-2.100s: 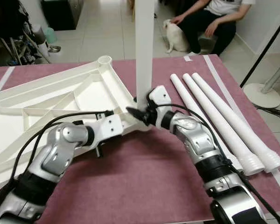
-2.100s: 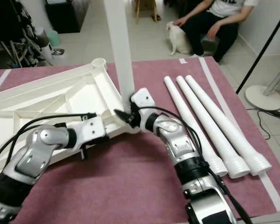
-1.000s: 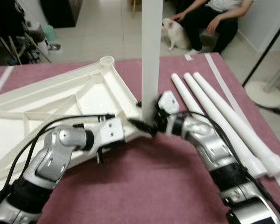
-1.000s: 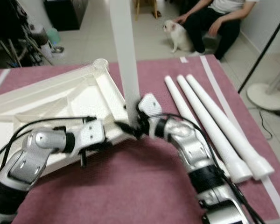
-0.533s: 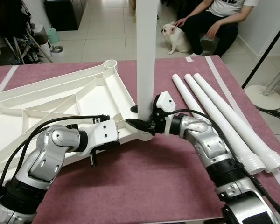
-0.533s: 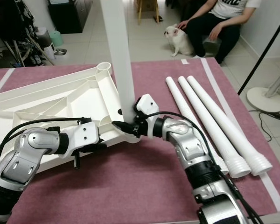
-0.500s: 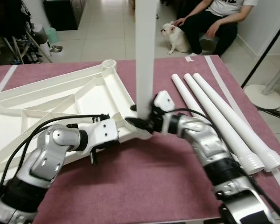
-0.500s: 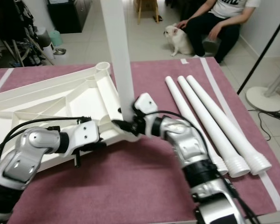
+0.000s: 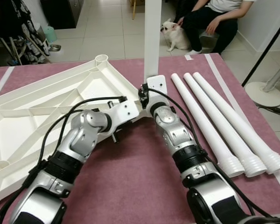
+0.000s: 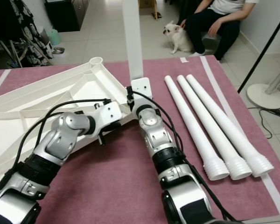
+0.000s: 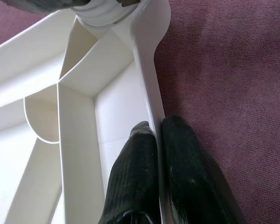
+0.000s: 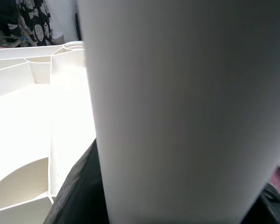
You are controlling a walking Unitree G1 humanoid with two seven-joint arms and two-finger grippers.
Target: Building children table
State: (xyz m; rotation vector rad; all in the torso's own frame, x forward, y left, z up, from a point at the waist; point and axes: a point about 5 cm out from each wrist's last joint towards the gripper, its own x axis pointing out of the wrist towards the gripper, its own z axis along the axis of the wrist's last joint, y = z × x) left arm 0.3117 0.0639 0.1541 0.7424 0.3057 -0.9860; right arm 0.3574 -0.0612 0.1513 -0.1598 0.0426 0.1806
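Observation:
The white tabletop (image 9: 46, 107) lies upside down on the maroon mat (image 9: 130, 186). One white leg (image 9: 152, 42) stands upright in the corner socket nearest the loose legs. My right gripper (image 9: 143, 92) is shut on this leg's base, and black fingers (image 12: 77, 186) show on both sides of it in the right wrist view. My left gripper (image 11: 157, 126) is shut on the tabletop's thin rim (image 11: 149, 79), just short of that corner. Three loose white legs (image 9: 210, 121) lie side by side on the mat, to the right of my right arm.
A person (image 9: 210, 18) sits on a low seat beyond the mat with a small white dog (image 9: 170, 32). A fan base (image 9: 263, 93) and black pole stand off the mat's right edge. White tape strips edge the mat. Clutter sits at the far left.
My right wrist has turned around the upright leg, its forearm now lying straight toward the corner. My left gripper has shifted along the rim nearer that corner. The leg stays upright.

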